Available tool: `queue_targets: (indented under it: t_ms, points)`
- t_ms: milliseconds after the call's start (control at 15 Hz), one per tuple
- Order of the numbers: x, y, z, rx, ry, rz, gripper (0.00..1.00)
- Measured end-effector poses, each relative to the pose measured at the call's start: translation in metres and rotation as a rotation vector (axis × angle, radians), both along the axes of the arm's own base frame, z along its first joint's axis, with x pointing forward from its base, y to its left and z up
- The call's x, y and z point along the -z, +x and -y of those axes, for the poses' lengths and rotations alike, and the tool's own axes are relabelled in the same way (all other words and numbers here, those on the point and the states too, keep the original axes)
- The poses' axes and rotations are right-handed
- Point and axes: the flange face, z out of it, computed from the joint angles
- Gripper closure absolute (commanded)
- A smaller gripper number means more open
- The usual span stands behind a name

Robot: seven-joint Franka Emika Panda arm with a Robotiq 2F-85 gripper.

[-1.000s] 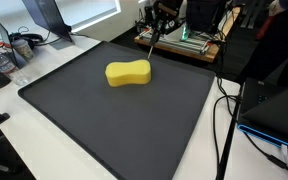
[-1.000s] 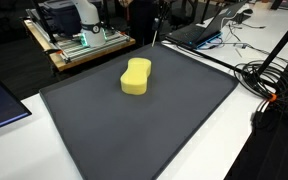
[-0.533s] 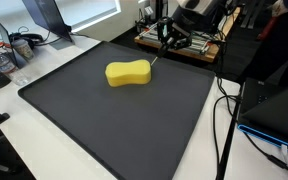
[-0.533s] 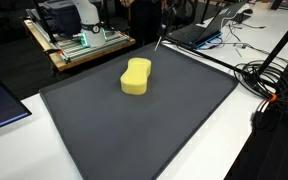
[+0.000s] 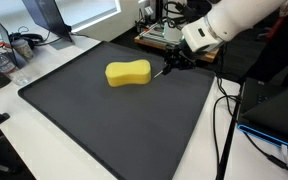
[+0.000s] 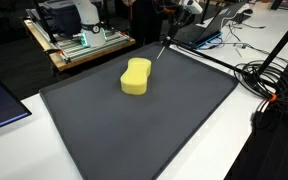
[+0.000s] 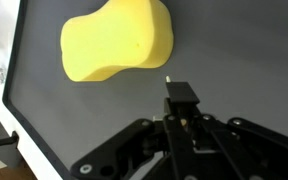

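The fingers (image 5: 175, 61) are closed, and they grip a thin pale stick (image 6: 160, 50) that slants down from them toward the surface. In the wrist view the closed fingers (image 7: 181, 95) show as one dark block in the middle, with no gap between them.

The yellow peanut-shaped foam sponge (image 5: 128, 72) lies flat on the dark grey rubber mat (image 5: 104, 125), in the far half of the mat, and this mat covers most of the white worktop (image 5: 56, 47). Nothing else lies on the mat.

The relation that matters here is between the stick and the sponge. In both exterior views the lower tip of the stick is just beside one rounded end of the sponge (image 6: 136, 76). I cannot tell if it touches it or is a little apart (the tip is very thin in these pictures). The long axis of the sponge points roughly toward the fingers, so the stick meets it at its end, not at its narrow waist. In the wrist view the sponge (image 7: 117, 40) sits ahead of the fingers and to one side, apart from them.
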Motion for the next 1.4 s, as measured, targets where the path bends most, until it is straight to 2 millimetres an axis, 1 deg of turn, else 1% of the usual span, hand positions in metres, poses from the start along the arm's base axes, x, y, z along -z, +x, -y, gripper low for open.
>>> queue_targets:
  t_ms: [200,333,533,667,867,1067,1267,1400]
  points:
    - [0.020,0.012,-0.005,0.009,-0.014,-0.016,0.97]
    - [0.030,0.021,-0.004,0.022,-0.016,-0.020,0.97]
    - [0.036,0.036,0.004,0.065,0.000,-0.023,0.97]
    - [0.035,0.046,0.014,0.115,0.027,-0.031,0.97]
    - [0.030,0.063,0.038,0.199,0.099,-0.040,0.97]
    - [0.023,0.083,0.071,0.276,0.192,-0.028,0.97]
    - [0.007,0.100,0.106,0.335,0.279,0.001,0.97]
    - [-0.006,0.106,0.131,0.362,0.327,0.023,0.97]
